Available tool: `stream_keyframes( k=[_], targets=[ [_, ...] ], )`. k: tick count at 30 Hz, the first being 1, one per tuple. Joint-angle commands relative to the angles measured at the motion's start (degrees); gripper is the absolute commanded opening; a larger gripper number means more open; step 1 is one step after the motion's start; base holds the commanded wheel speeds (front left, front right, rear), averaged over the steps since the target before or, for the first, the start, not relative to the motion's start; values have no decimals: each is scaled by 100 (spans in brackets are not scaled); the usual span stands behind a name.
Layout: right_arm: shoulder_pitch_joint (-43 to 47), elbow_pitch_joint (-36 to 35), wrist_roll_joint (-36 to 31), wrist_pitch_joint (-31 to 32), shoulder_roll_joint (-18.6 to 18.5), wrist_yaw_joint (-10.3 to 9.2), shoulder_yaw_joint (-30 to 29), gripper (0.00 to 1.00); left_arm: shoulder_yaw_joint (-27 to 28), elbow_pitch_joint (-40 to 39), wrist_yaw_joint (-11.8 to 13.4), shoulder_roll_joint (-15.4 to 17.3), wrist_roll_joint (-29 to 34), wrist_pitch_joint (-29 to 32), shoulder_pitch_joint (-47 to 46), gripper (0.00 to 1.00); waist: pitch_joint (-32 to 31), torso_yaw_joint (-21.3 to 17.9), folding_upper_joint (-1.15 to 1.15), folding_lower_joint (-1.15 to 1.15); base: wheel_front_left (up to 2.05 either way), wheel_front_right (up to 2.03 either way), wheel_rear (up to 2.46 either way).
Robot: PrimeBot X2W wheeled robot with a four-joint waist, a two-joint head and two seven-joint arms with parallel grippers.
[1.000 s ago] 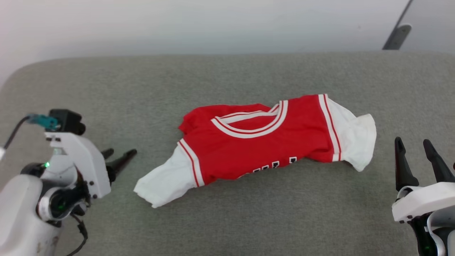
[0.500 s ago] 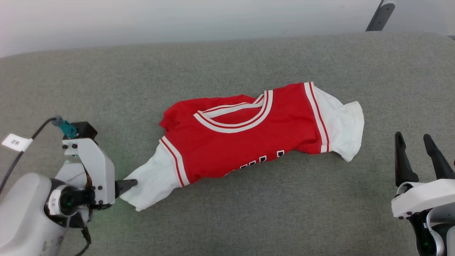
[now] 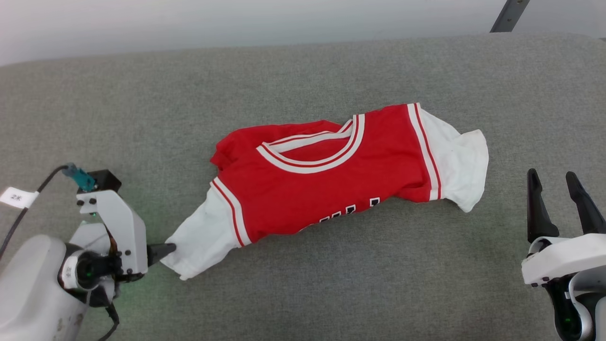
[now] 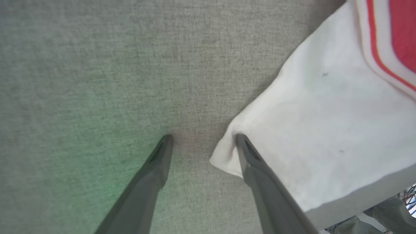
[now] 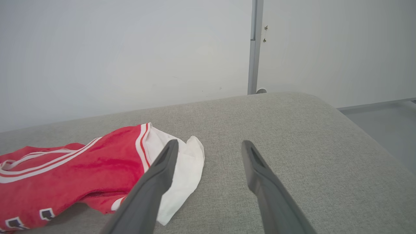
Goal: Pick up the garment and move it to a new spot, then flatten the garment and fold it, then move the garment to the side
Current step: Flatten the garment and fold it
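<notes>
The crumpled red jersey-style garment (image 3: 331, 189) with white sleeves and striped trim lies midway across the grey woven-fabric surface (image 3: 142, 118), collar facing up; the left gripper (image 4: 203, 138) stands spread wide at the tip of one white sleeve (image 4: 325, 130) (one finger against its corner, nothing pinched); the right gripper (image 3: 551, 174), fingers equally parted and empty, hovers apart from the other sleeve.

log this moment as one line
step: pre-grasp | left gripper: open at white sleeve corner | right gripper: open, off garment | garment: crumpled on grey cushion
</notes>
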Motion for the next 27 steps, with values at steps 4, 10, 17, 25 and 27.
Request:
stream_keyframes(
  k=[4,10,17,25,27],
  targets=[
    [-98,-25,7,7,15,-9,-17,100,-90,430,-66,-270,-92,-17,20,100,50,17,0,0,0,0,0],
    [-125,-36,-27,42,17,-9,-39,100,-130,678,-164,-534,-316,150,4,18,79,52,0,0,0,0,0],
    [-246,-25,-48,134,4,-9,-23,100,-146,692,-245,-542,-357,207,-70,0,60,112,0,0,0,0,0],
    [-743,320,51,734,-222,-9,45,100,-166,527,-275,-498,-226,22,-203,0,125,251,0,0,0,0,0],
    [-984,539,124,948,-300,-9,67,100,-177,493,-270,-524,-206,-22,-272,0,158,309,0,0,0,0,0]
  ],
)
